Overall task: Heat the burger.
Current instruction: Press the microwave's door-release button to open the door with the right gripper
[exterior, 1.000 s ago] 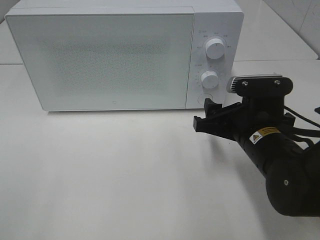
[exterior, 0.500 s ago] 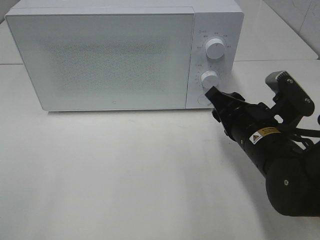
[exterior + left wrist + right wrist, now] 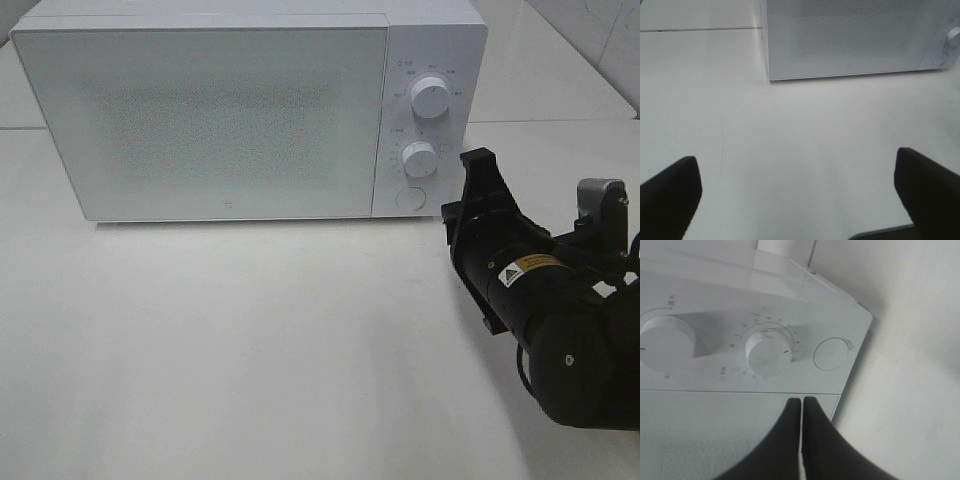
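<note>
White microwave (image 3: 220,110), dial markings (image 3: 757,320) unreadable; right gripper (image 3: 801,405) clenched empty, left gripper (image 3: 795,157) spread wide.

I make out a yellow label (image 3: 528,268) with a black warning triangle on the right arm (image 3: 570,335); its print is too small to read. Around the two dials (image 3: 420,158) of the microwave (image 3: 230,110) run tick marks and tiny characters, none legible to me.

Microwave (image 3: 215,110) on table (image 3: 250,350); end effector (image 3: 479,160) right

burger not visible in any view; white microwave (image 3: 250,108) upright, shut, dotted frosted front hides interior
</note>
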Controlling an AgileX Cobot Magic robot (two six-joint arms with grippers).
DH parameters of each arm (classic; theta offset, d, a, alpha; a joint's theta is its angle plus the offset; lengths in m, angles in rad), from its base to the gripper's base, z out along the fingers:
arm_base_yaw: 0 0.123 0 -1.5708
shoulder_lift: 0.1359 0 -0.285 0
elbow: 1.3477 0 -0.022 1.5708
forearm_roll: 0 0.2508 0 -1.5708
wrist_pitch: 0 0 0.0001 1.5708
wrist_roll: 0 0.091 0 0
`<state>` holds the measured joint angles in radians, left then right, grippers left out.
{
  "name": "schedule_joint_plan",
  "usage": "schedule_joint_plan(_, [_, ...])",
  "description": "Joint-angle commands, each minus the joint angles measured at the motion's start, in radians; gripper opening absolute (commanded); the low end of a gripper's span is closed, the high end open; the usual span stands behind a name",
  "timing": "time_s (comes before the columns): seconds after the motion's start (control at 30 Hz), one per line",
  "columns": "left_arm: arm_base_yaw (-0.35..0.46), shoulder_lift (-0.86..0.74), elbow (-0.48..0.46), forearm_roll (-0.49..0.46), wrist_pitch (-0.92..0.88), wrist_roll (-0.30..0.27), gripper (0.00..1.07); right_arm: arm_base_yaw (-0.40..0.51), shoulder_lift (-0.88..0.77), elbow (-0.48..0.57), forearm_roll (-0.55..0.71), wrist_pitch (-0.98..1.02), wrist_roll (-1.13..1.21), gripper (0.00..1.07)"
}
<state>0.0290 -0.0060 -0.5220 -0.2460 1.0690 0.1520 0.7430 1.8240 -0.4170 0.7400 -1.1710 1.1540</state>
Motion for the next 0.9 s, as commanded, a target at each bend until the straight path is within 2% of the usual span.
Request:
schedule_joint_plan(0.03, [0.002,-0.015,0.002,0.001,0.006,0.001,0.99,0.006,0.007,-0.007,0.005,0.03,0.075,0.0])
schedule_joint_plan(0.37, [0.002,-0.015,0.002,0.001,0.006,0.001,0.99,0.003,0.092,-0.033,0.012,0.047,0.169,0.0])
schedule_joint_plan(0.83, [0.002,-0.015,0.002,0.001,0.006,0.001,0.99,0.002,0.194,-0.189,0.025,0.099,0.179,0.0])
schedule_joint_plan(0.9, [0.002,-0.015,0.002,0.001,0.006,0.001,0.99,-0.025,0.215,-0.226,0.004,0.136,0.18,0.0])
